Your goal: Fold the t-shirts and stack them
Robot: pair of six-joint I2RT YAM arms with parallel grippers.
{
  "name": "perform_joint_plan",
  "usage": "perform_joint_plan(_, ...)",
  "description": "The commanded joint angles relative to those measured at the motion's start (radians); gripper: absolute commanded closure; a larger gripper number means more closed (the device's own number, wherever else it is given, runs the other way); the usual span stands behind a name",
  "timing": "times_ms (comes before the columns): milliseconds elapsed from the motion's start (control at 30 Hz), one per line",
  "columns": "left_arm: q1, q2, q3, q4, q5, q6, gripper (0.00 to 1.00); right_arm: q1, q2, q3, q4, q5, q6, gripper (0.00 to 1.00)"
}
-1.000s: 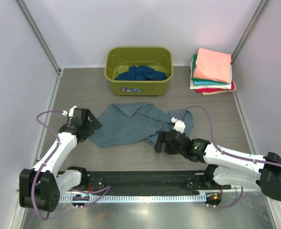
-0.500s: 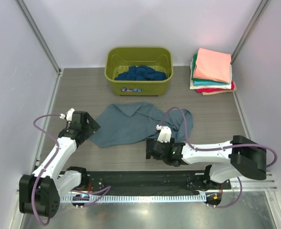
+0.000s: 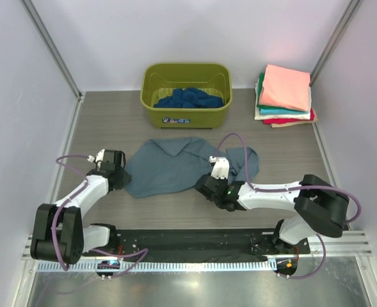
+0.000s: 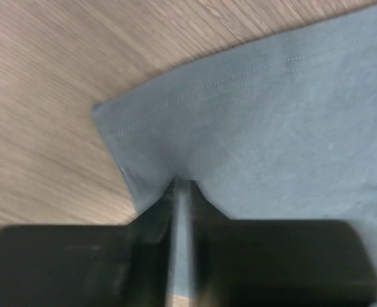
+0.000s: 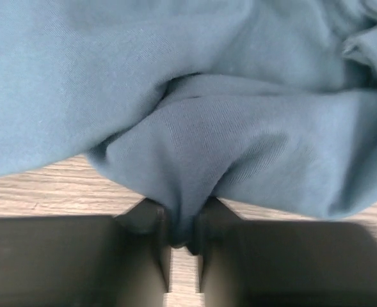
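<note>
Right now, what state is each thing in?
grey-blue shirt, unfolded, rumpled, pinched at two edges
left gripper, shut on the shirt's corner
right gripper, shut on a bunched fold of the shirt
tub, upright
navy shirt, crumpled in the tub
stack of shirts, folded, pink one on top

- The left arm (image 3: 86,192) and right arm (image 3: 271,190) are showing smooth white tube-shaped links.
- Bulky black housings (image 3: 319,214) are capping the joints.
- Purple cables (image 3: 70,158) are running off both wrists, each ending in a small white plug (image 3: 219,167).
- The left gripper (image 4: 182,204) and right gripper (image 5: 183,236) are showing matte black, blocky fingers.
</note>
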Motion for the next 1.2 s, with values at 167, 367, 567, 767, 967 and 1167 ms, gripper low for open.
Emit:
perform_joint_plan(167, 0.014, -0.026, 0.056, 0.103, -0.006, 0.02, 1.0, -0.145, -0.441, 0.131, -0.242, 0.11, -0.159, 0.99)
perform_joint_plan(367, 0.016, -0.175, 0.072, 0.079, -0.042, -0.029, 1.0, -0.386, -0.552, 0.236, -0.393, 0.078, -0.272, 0.86)
perform_joint_plan(567, 0.016, -0.074, 0.095, 0.062, 0.064, -0.02, 0.69, -0.57, -0.383, 0.16, -0.371, -0.167, -0.235, 0.01)
perform_joint_plan(767, 0.016, -0.088, 0.062, 0.034, 0.113, -0.001, 0.41, -0.569, -0.516, 0.071, -0.347, -0.276, -0.181, 0.04)
perform_joint_plan(967, 0.013, -0.178, 0.008, 0.029, 0.156, -0.017, 0.42, -0.569, -0.605, -0.067, -0.456, -0.3, -0.056, 0.1)
perform_joint_plan(1167, -0.031, -0.183, 0.0, 0.016, 0.173, -0.018, 0.44, -0.564, -0.674, -0.211, -0.511, -0.243, 0.198, 0.11)
